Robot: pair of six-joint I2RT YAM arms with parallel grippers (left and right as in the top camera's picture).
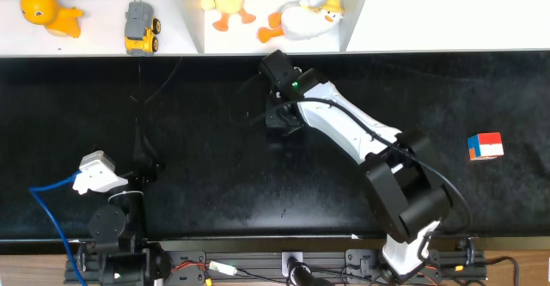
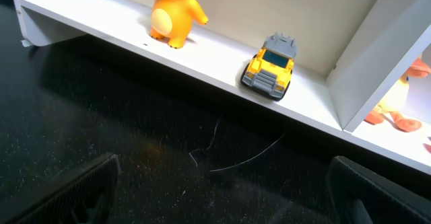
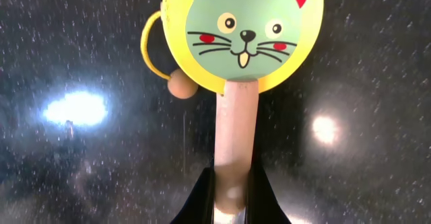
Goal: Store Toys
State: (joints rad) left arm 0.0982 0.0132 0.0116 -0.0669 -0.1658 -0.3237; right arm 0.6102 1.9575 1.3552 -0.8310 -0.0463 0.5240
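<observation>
A drum rattle with a green cat face on a yellow disc (image 3: 244, 29), a wooden handle (image 3: 232, 130) and a bead on a cord hangs over the black mat. My right gripper (image 3: 232, 197) is shut on that handle. From above, the right gripper (image 1: 281, 114) sits just in front of the shelf's middle compartment. My left gripper (image 2: 222, 207) is open and holds nothing, raised at the left (image 1: 142, 173). A red, white and blue cube (image 1: 485, 146) lies on the mat at the right.
The white shelf (image 1: 430, 11) runs along the back. It holds an orange dinosaur-like figure, a yellow truck (image 1: 141, 27), a yellow plush duck (image 1: 228, 1) and a white plush duck (image 1: 305, 18). The left wrist view faces the truck (image 2: 271, 67).
</observation>
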